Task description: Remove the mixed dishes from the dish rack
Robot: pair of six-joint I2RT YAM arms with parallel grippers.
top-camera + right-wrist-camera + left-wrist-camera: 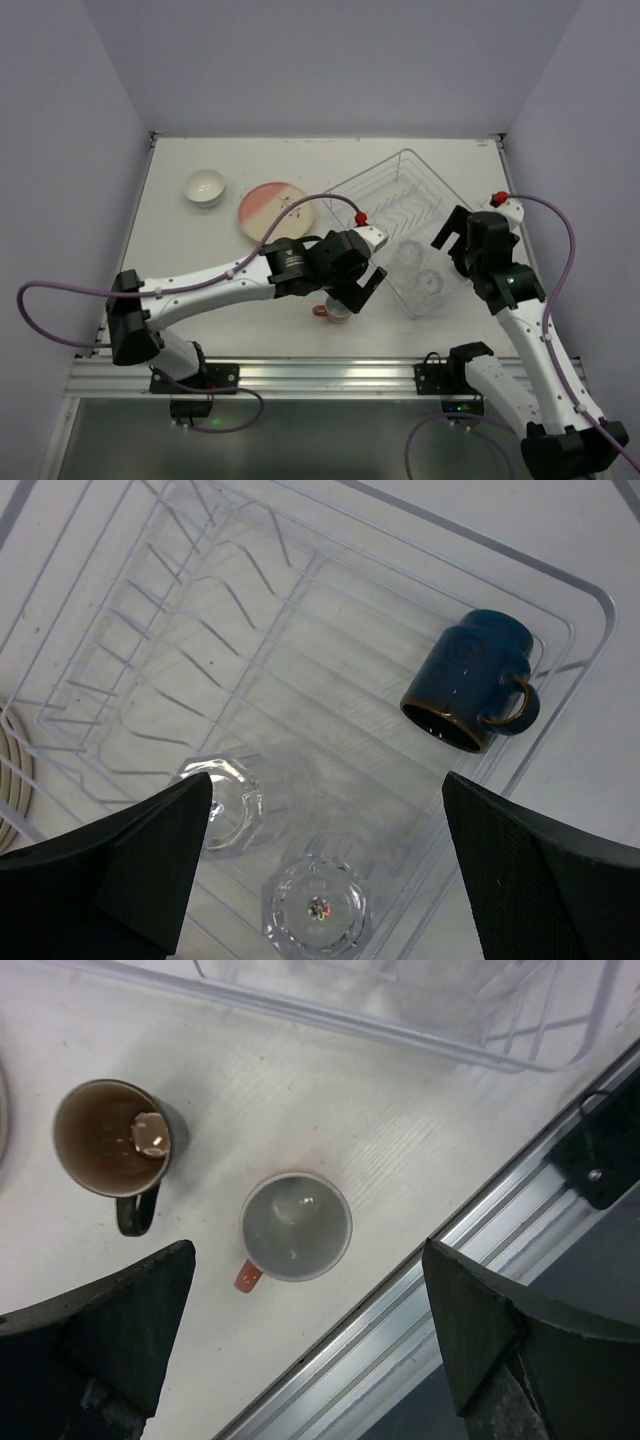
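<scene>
The dish rack [395,200] [300,630] stands at the right of the table. In it lie a dark blue cup [475,680] on its side and two clear glasses [225,805] [318,910] [412,255]. My right gripper [328,785] [455,240] hangs open above the glasses, holding nothing. My left gripper [308,1260] [355,290] is open above the salmon cup [296,1227] [335,312], which stands upright on the table, free of the fingers. A brown cup [108,1140] stands just beside it. A pink-and-cream plate [277,211] and a small white bowl [205,187] rest on the table to the left.
The aluminium rail [450,1260] of the table's near edge runs close by the salmon cup. The rack's near wire wall [400,1020] lies just beyond the two cups. White walls close in the table on three sides.
</scene>
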